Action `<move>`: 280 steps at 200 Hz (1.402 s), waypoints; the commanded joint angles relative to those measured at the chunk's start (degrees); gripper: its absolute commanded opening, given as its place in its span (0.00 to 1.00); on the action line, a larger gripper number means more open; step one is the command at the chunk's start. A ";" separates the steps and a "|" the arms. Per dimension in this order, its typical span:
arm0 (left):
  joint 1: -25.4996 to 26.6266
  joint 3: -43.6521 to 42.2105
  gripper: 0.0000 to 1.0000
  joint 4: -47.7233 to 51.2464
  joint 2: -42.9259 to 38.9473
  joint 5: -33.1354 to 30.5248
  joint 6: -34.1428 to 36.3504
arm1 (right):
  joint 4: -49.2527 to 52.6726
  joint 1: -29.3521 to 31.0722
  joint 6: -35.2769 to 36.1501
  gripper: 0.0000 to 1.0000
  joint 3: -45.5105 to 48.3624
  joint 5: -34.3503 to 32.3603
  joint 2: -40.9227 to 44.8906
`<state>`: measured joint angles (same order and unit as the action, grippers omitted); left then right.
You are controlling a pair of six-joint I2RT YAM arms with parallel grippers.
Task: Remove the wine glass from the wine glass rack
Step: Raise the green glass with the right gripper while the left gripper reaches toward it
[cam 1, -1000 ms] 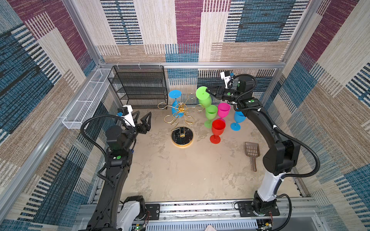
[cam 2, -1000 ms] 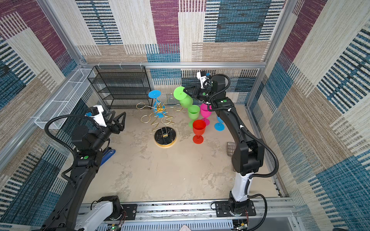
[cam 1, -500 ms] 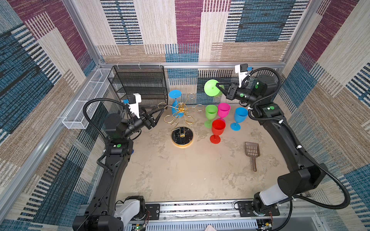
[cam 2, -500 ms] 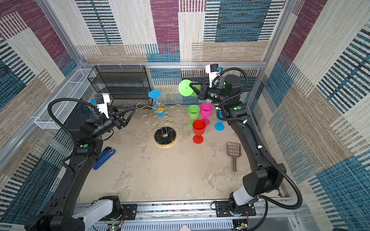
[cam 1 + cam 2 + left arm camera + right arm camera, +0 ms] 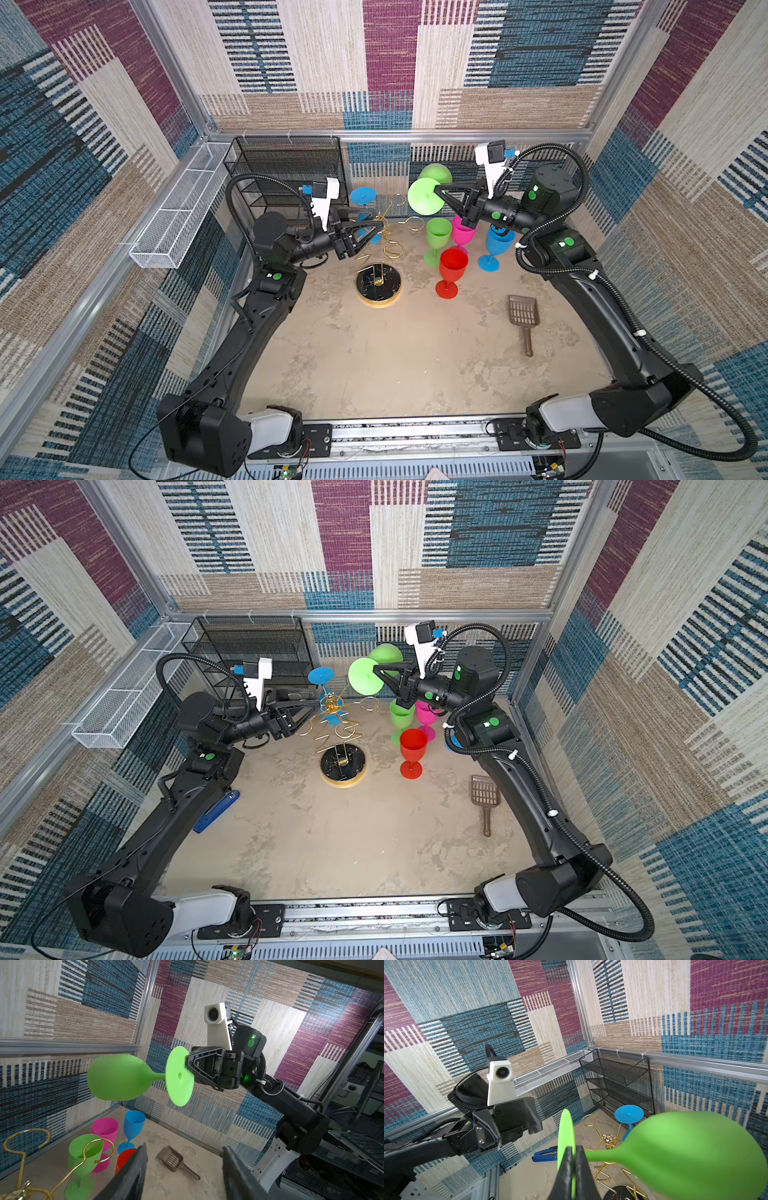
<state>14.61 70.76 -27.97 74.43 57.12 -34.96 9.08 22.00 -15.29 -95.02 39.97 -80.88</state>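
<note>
The gold wine glass rack [image 5: 378, 286] [image 5: 343, 766] stands mid-table on its black base. A blue wine glass [image 5: 363, 194] [image 5: 320, 675] hangs upside down on it. My right gripper [image 5: 438, 192] [image 5: 376, 670] [image 5: 574, 1150] is shut on the foot of a green wine glass [image 5: 424, 196] [image 5: 118, 1077] [image 5: 685, 1155], which lies level in the air just right of the rack's top. My left gripper [image 5: 374, 230] [image 5: 316, 710] [image 5: 185, 1147] is open and empty, its fingertips at the rack's upper loops beside the blue glass.
Green [image 5: 438, 235], pink [image 5: 463, 232], blue [image 5: 496, 245] and red [image 5: 453, 266] glasses stand right of the rack. A brown scoop [image 5: 523, 311] lies further right. A black mesh shelf [image 5: 286, 166] and white mesh basket [image 5: 178, 216] line the back left. A blue stapler [image 5: 216, 810] lies under the left arm.
My left gripper has reached right to the rack's top and its jaws have narrowed a little. The right arm swung its elbow outward, still holding the green glass.
</note>
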 commanded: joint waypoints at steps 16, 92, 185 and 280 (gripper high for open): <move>2.25 1.48 0.58 -9.29 3.28 -0.66 -5.50 | -1.83 1.28 1.28 0.00 1.62 0.89 0.99; 4.32 3.55 0.56 -13.51 7.15 -1.84 -8.03 | -3.89 3.78 0.18 0.00 2.56 2.53 0.57; 6.30 4.86 0.43 -18.00 9.99 -0.55 -11.80 | -5.30 4.94 -0.53 0.00 2.83 2.97 -0.33; 7.10 4.39 0.17 -18.31 9.81 1.05 -13.19 | -5.57 5.76 0.14 0.00 2.82 1.85 -1.16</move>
<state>21.43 75.09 -43.48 84.40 56.69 -46.59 5.69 27.51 -15.42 -92.20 42.46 -82.13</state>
